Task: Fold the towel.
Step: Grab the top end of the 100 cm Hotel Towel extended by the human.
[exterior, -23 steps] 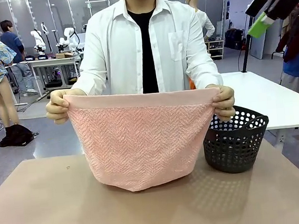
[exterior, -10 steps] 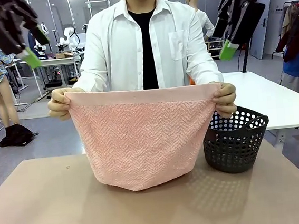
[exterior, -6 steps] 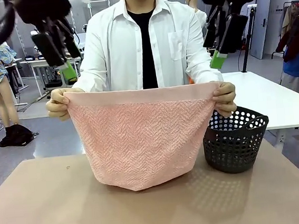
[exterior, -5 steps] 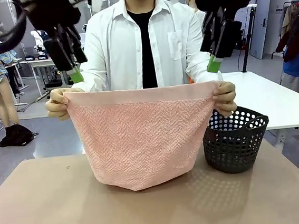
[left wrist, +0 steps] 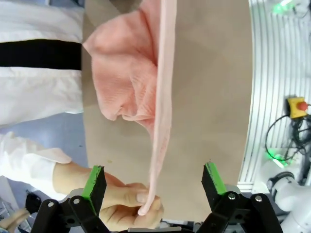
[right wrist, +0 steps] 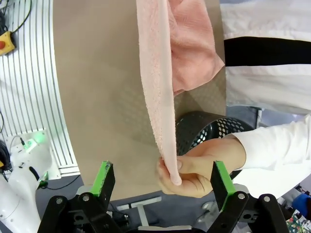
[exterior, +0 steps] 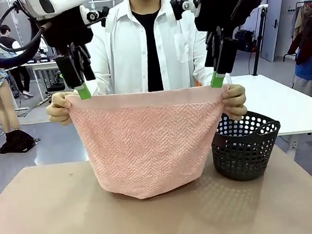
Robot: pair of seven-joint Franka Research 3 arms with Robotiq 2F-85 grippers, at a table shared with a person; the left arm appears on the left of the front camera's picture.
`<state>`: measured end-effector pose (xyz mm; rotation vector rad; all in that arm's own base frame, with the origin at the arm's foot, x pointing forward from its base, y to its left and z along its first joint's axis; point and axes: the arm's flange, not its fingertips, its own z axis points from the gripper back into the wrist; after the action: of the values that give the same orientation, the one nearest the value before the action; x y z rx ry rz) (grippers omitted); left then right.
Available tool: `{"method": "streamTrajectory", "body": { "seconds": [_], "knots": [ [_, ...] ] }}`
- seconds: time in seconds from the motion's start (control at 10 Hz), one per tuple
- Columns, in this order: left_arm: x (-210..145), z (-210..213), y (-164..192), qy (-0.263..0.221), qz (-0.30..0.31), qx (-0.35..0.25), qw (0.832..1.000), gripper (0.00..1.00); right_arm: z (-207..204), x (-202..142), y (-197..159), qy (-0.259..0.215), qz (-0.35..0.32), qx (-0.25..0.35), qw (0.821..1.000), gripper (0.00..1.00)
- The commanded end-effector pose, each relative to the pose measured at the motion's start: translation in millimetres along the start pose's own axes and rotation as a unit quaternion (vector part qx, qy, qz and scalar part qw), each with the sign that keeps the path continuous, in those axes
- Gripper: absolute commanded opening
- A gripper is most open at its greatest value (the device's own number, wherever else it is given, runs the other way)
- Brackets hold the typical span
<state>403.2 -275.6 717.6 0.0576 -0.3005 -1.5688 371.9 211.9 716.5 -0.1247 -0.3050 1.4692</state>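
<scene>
A person across the table holds the pale pink towel (exterior: 150, 142) spread upright by its two top corners, and its lower edge rests on the table. My left gripper (exterior: 81, 91) points down at the towel's top left corner, just above the person's hand (exterior: 59, 108). In the left wrist view the towel's edge (left wrist: 156, 141) runs between the open fingers of my left gripper (left wrist: 154, 180). My right gripper (exterior: 217, 79) hangs over the top right corner by the other hand (exterior: 234, 103). In the right wrist view the open right gripper (right wrist: 164, 180) straddles the towel (right wrist: 156, 97).
A black perforated basket (exterior: 246, 148) stands on the brown table (exterior: 49, 216) at the right, close to the towel and under the person's hand. A white table (exterior: 288, 107) lies behind it. Other people and tables are farther back on the left.
Both arms have come down from the top of the picture and inward, to the towel's two top corners. The person has kept the towel still.
</scene>
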Motion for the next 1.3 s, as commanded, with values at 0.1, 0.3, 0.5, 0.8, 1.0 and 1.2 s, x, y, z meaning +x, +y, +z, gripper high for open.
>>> {"method": "streamTrajectory", "body": {
  "seconds": [0.1,0.3,0.5,0.8,1.0,1.2],
  "knots": [
    [-8.7,-15.0,-6.3,0.0,0.002,-0.042,0.999,1.0,-11.1,9.1,-6.7,0.022,-0.016,0.005,1.0,1.0],
    [-14.0,-29.2,-7.2,-0.014,0.009,-0.045,0.999,1.0,-23.2,13.4,-9.3,0.023,-0.016,0.004,1.0,1.0],
    [-16.3,-40.8,-6.6,-0.009,0.009,-0.05,0.999,1.0,-34.4,14.9,-11.5,0.026,-0.021,0.007,0.999,1.0],
    [-25.8,-53.4,-4.3,-0.004,0.018,-0.069,0.997,1.0,-50.4,21.1,-10.4,0.016,-0.006,0.015,1.0,1.0],
    [-30.8,-59.1,-0.6,-0.011,0.015,-0.071,0.997,1.0,-58.7,22.9,-11.0,0.016,-0.002,0.022,1.0,1.0],
    [-34.1,-61.1,1.0,-0.011,0.018,-0.067,0.998,0.5,-65.6,26.9,-9.3,0.014,0.008,0.029,0.999,0.74]
  ]
}}
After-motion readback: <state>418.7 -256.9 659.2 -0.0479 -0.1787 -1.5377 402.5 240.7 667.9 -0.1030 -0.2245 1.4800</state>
